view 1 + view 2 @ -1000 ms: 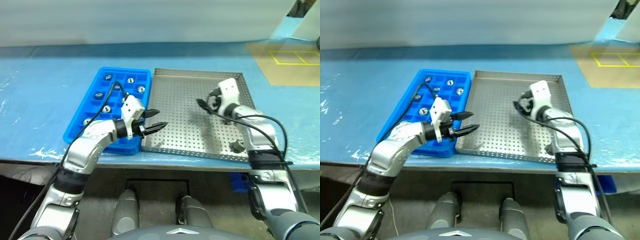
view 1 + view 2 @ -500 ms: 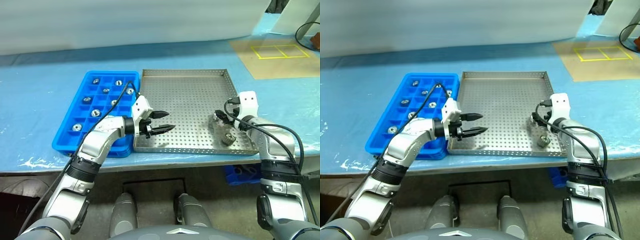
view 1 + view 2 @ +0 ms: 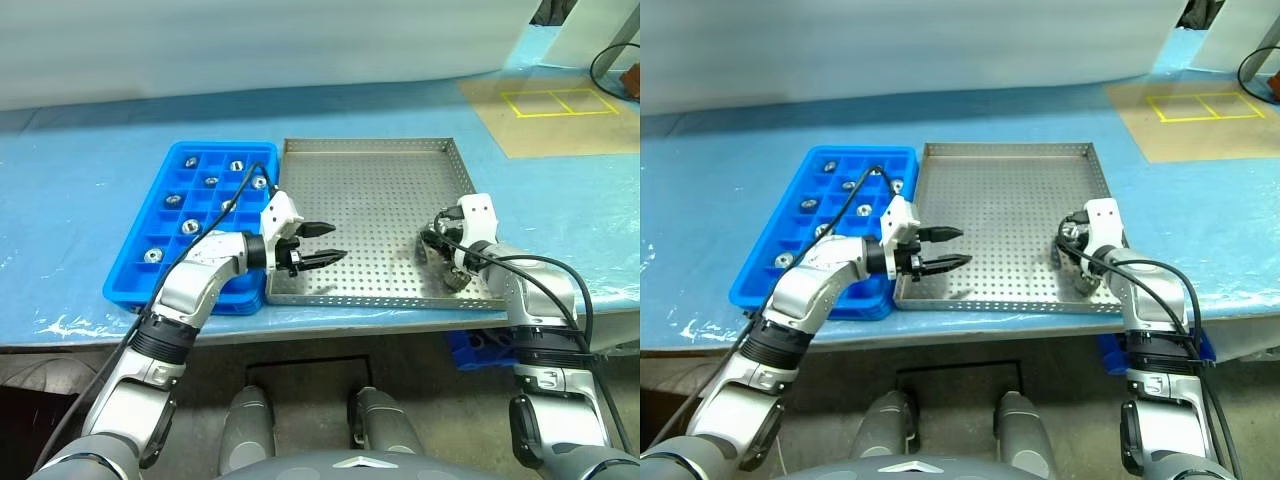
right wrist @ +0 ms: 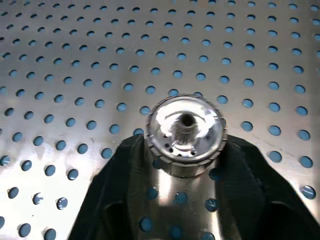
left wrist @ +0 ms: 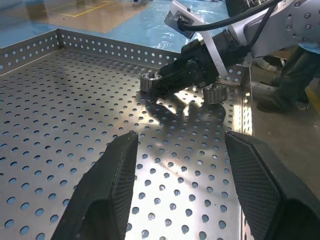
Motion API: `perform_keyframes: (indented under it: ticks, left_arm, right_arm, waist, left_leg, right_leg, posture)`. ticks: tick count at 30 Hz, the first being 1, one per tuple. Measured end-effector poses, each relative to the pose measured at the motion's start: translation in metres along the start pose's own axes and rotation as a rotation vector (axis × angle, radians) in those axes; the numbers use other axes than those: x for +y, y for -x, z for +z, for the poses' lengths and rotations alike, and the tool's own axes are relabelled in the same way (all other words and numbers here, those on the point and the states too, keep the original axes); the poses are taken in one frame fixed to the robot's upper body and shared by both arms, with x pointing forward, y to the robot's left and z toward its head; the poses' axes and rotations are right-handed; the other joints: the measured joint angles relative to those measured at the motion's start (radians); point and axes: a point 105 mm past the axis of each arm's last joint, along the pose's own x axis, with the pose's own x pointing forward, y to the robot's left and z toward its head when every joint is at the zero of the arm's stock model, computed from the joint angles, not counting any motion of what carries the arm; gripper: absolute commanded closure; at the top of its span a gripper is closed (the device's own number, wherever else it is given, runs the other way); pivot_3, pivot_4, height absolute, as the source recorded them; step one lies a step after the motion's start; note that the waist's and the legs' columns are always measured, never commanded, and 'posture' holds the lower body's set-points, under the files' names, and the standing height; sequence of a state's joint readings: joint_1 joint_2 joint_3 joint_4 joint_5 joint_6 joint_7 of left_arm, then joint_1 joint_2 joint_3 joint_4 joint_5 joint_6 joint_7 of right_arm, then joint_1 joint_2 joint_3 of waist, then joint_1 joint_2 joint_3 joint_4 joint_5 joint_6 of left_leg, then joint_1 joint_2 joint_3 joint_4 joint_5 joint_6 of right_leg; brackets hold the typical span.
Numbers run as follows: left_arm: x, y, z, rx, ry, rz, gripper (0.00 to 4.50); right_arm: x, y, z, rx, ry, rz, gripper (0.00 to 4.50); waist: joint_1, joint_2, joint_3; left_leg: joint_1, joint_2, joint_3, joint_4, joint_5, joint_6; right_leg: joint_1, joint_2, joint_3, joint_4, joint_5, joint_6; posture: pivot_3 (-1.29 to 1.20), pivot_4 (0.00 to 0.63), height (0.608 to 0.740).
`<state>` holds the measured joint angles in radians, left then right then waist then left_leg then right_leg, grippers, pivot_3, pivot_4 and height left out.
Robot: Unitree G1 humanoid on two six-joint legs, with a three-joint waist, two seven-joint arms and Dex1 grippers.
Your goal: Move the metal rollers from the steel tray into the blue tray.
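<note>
Right gripper (image 4: 184, 150) fingers clamp one metal roller (image 4: 185, 130) on the steel tray (image 3: 370, 180), apparently gripped, another roller (image 5: 215, 93) just beside them, while left gripper (image 3: 325, 243) fingers stand apart, empty.

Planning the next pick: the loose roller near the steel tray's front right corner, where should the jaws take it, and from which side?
Take the roller across its round side wall, coming down from above. It seems to stand on end on the tray, so its curved sides are free. The tray's rim is close beside it, so the jaws probably fit best set along the rim rather than across it.
</note>
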<state>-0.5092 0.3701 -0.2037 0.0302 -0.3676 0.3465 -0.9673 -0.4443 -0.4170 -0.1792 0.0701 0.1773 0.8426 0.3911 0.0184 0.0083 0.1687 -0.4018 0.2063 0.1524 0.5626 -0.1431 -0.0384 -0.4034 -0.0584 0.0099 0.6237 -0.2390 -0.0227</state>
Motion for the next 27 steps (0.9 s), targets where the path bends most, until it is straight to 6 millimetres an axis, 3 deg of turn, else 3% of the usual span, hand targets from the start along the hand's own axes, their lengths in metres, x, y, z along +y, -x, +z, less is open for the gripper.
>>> perform_keyframes:
  ticks: [6,14,17,22,27]
  left_arm:
    - [0.005,0.008,0.001,-0.002,-0.009,0.049,1.60]
    - [0.004,0.043,0.001,-0.001,0.001,0.224,1.60]
    - [-0.001,0.061,-0.003,0.013,0.019,0.318,1.60]
    - [-0.016,0.081,-0.013,0.047,0.060,0.467,1.60]
    - [-0.024,0.088,-0.007,0.038,0.062,0.545,1.60]
  right_arm:
    - [0.025,-0.007,0.014,-0.085,0.097,0.093,2.91]
    - [0.135,-0.013,0.085,-0.343,0.148,0.503,2.91]
    - [0.164,-0.020,0.100,-0.362,0.170,0.598,2.91]
    - [0.201,-0.044,0.101,-0.283,0.190,0.673,2.91]
    - [0.213,-0.061,0.097,-0.196,0.203,0.669,2.91]
  waist:
    - [0.001,0.000,0.000]
    - [0.014,0.001,0.000]
    - [0.047,0.000,0.001]
    - [0.094,0.000,0.001]
    - [0.139,0.000,0.001]
  left_leg:
    - [-0.001,0.000,0.000,-0.001,0.000,0.000]
    - [-0.003,0.002,-0.001,-0.003,0.000,0.000]
    - [-0.004,0.002,-0.002,-0.004,0.000,0.000]
    - [-0.008,0.003,-0.004,-0.007,0.001,-0.002]
    - [-0.009,0.003,-0.005,-0.008,0.001,-0.002]
  right_leg:
    - [-0.001,0.000,0.000,0.000,0.000,0.000]
    - [-0.003,0.000,-0.004,0.000,-0.001,-0.002]
    - [-0.003,0.000,-0.007,-0.001,-0.003,-0.004]
    - [-0.005,0.000,-0.011,-0.002,-0.004,-0.005]
    - [-0.007,-0.001,-0.012,-0.002,-0.004,-0.006]
  posture:
    - [-0.10,0.150,0.740]
    - [0.14,0.150,0.740]
    - [0.23,0.150,0.740]
    - [0.36,0.150,0.740]
    - [0.40,0.150,0.740]
